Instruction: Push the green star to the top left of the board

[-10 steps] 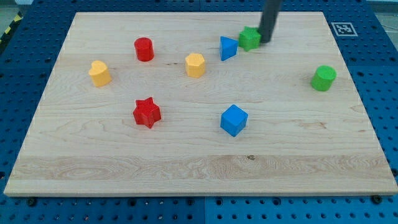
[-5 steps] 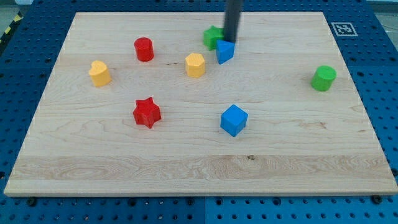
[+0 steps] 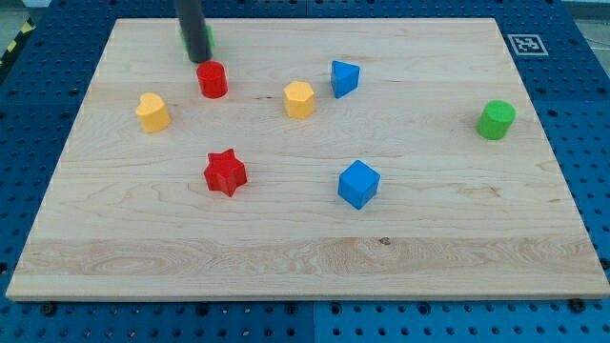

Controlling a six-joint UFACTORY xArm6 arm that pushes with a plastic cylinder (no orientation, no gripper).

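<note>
The green star (image 3: 207, 39) is near the view's top left of the wooden board (image 3: 305, 257), almost wholly hidden behind my rod; only green slivers show at the rod's left and right sides. My tip (image 3: 199, 59) stands just in front of the star, directly above the red cylinder (image 3: 212, 79) in the view.
A yellow block (image 3: 152, 111) sits at the left, a yellow hexagonal block (image 3: 299, 99) and a blue triangular block (image 3: 344, 77) near the middle top. A red star (image 3: 225, 172) and a blue cube (image 3: 358, 183) lie lower. A green cylinder (image 3: 496, 120) is at the right.
My rod swept from the top middle to the top left, carrying the green star leftward past the blue triangle and the red cylinder. The red cylinder has shifted slightly left and down.
</note>
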